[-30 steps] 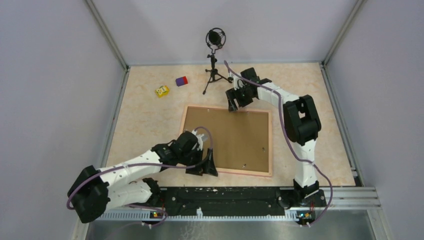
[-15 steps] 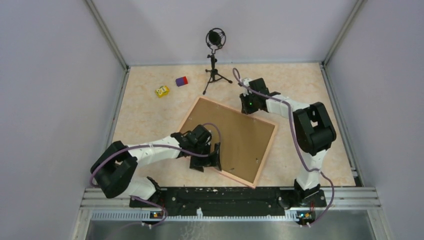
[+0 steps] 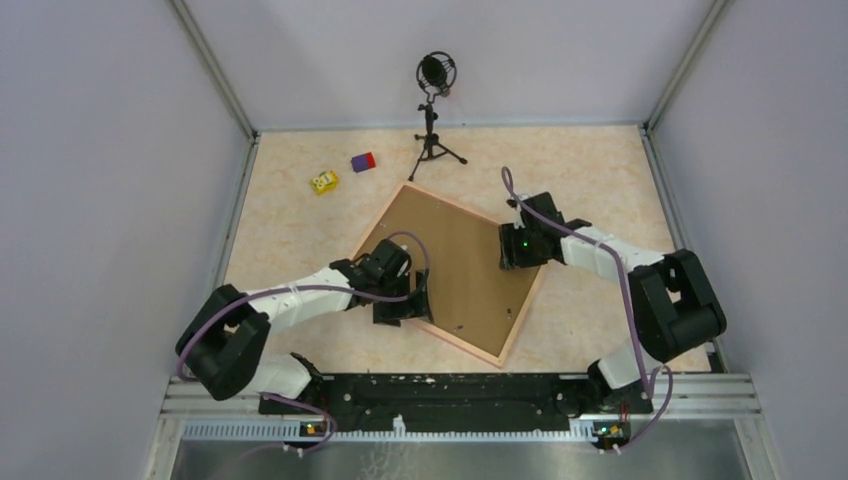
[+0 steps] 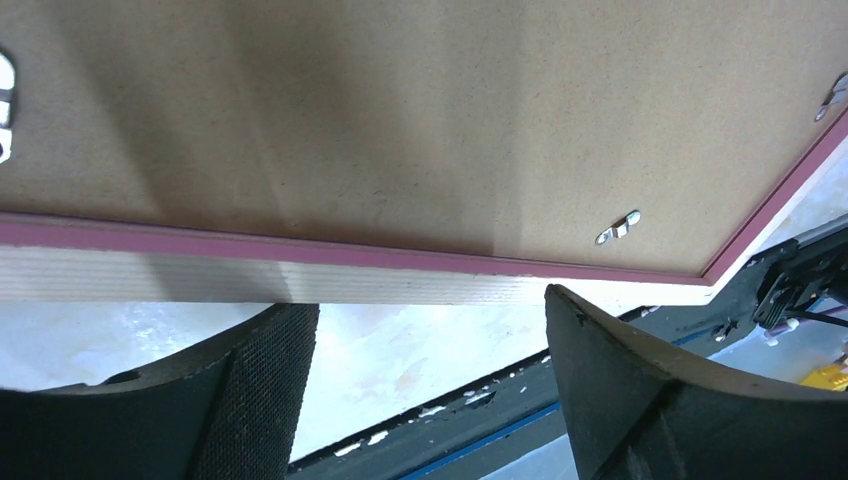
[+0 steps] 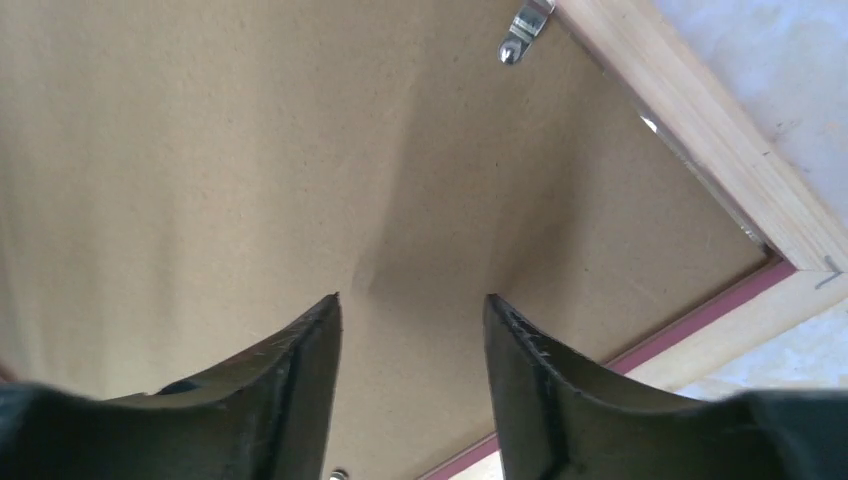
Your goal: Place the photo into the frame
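Note:
The frame (image 3: 521, 316), pink-edged, lies back side up, turned like a diamond, with the brown backing board (image 3: 460, 270) in it. The photo is hidden. My left gripper (image 3: 405, 302) is open at the frame's near-left edge. In the left wrist view its fingertips (image 4: 300, 312) reach the pink rim (image 4: 400, 250) with nothing between them (image 4: 428, 300). My right gripper (image 3: 512, 247) is open over the board near the frame's right corner. In the right wrist view (image 5: 412, 298) its tips sit on the board (image 5: 200, 150), with the wooden rim (image 5: 700, 110) at the right.
A microphone on a tripod (image 3: 434, 80) stands just beyond the frame's far corner. A yellow toy (image 3: 323, 182) and a purple-red block (image 3: 363, 161) lie at the far left. Small metal tabs (image 4: 617, 228) hold the board. The arms' rail (image 3: 450, 390) runs along the near edge.
The frame has turned clockwise from square to diamond. My right gripper swept from its far edge toward the right corner. My left gripper moved a little away from me along the left edge.

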`<move>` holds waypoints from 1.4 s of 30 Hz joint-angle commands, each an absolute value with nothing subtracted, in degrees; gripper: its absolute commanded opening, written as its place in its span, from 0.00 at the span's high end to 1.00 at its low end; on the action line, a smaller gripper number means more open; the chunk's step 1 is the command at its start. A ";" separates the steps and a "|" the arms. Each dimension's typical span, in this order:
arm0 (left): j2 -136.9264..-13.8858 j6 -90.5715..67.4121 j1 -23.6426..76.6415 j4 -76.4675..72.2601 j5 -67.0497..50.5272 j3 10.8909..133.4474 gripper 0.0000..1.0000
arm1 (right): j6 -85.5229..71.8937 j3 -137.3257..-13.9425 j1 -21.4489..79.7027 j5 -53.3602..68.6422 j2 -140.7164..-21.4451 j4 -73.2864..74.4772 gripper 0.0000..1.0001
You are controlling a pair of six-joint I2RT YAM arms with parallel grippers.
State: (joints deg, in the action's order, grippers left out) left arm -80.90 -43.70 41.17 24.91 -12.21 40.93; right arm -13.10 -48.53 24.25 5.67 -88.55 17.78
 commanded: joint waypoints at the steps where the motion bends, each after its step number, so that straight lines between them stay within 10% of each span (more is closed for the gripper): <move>1: -75.44 -46.18 40.35 20.32 -8.18 35.16 0.13 | -12.64 -56.76 24.43 4.01 -89.09 18.20 0.42; 14: -67.06 -51.25 40.51 26.18 -4.16 32.07 0.12 | -4.09 -82.99 24.80 10.61 -116.71 14.83 0.41; 22: -62.14 -54.82 40.39 30.12 4.36 31.08 0.12 | -4.24 -76.70 29.41 8.82 -115.97 15.72 0.87; 42: -61.12 -57.70 40.29 28.17 9.40 28.17 0.15 | -26.21 -46.29 31.54 -4.21 -94.12 22.02 1.00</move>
